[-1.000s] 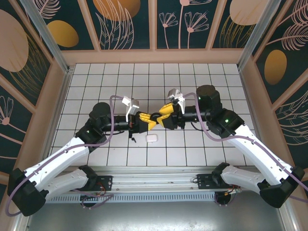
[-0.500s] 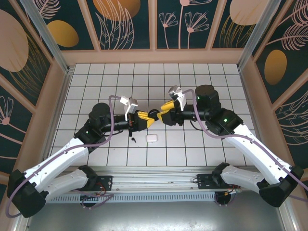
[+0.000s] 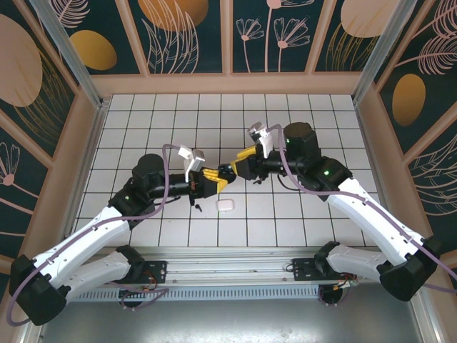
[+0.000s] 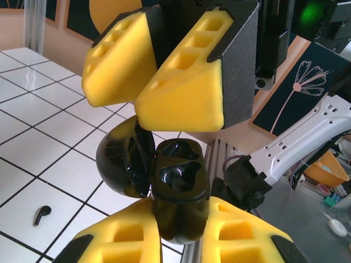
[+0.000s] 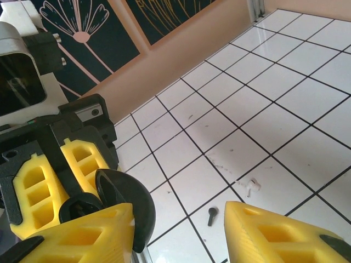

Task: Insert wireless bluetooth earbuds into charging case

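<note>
Clamping an open black charging case (image 4: 178, 192) by its lower half, the left gripper (image 4: 178, 238) holds it clear of the white tiled table (image 3: 143, 121), just left of centre in the overhead view. The case's rounded lid (image 4: 123, 161) stands open to the left in the left wrist view, baring two glossy sockets that face up. Whether anything sits in them cannot be told. The right gripper (image 4: 151, 76) hangs directly above the case at the top of that frame, its yellow fingers (image 4: 186, 87) close over the lid and sockets but not seen to touch them. Seen from its own wrist camera, its jaws stand apart, with bare tiles showing through the gap and nothing between them. A black earbud (image 4: 41, 215) lies on a tile at the lower left of the left wrist frame, well apart from the case. In the right wrist view another black earbud rests beside a grid line at lower centre. A small white case (image 3: 224, 205), closed, sits on the table just below the two grippers in the overhead view, toward the bottom of the tiled area.
</note>
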`<state>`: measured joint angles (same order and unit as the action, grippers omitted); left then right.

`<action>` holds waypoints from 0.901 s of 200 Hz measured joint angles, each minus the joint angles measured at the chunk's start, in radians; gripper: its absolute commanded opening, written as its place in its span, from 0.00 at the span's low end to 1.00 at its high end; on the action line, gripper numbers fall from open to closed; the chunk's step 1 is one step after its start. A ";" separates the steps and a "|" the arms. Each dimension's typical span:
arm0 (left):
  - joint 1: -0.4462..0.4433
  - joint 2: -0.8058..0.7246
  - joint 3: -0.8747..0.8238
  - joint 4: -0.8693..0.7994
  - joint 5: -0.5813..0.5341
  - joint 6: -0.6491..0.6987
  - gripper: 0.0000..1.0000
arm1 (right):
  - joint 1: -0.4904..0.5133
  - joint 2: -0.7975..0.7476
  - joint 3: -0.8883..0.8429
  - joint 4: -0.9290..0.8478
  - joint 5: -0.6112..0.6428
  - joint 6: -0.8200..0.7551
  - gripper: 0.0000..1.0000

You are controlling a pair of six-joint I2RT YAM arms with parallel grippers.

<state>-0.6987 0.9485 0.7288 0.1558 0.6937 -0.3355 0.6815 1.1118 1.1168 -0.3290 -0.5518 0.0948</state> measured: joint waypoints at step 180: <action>0.000 -0.291 -0.082 -0.397 -0.506 0.066 0.00 | -0.019 0.043 -0.006 -0.058 0.240 0.354 0.41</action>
<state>-0.6991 0.6579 0.6464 -0.2413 0.1879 -0.2699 0.6624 1.1553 1.1107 -0.3866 -0.3115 0.4488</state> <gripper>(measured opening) 0.127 0.411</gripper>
